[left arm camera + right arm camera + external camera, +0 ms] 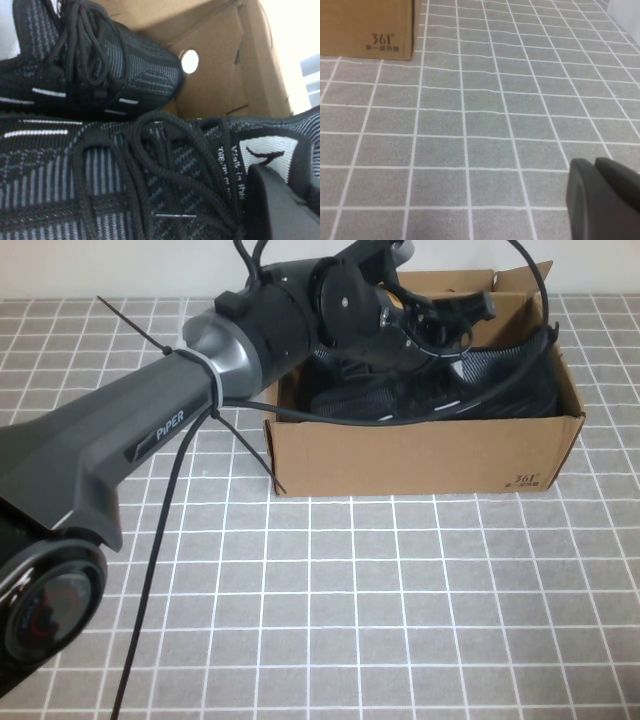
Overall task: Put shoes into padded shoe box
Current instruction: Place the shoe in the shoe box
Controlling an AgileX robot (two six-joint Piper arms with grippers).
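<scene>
The brown cardboard shoe box (420,455) stands at the far middle of the table with its flaps open. Both black knit sneakers lie inside it, one nearer the right wall (505,375), the other to its left (370,395). My left gripper (462,312) reaches down into the box from above, and the arm hides part of the shoes. In the left wrist view the near shoe (125,185) fills the frame, the second shoe (100,65) lies beyond it, and the left gripper (287,200) sits at the near shoe's white tongue label. My right gripper (605,195) is shut and empty over the tiles.
The table is covered by a grey tiled cloth (400,600). The box's logo corner (380,40) shows in the right wrist view, well away from the right gripper. A round hole (190,61) pierces the box's inner wall. The left arm's cable (165,540) hangs over the table's left.
</scene>
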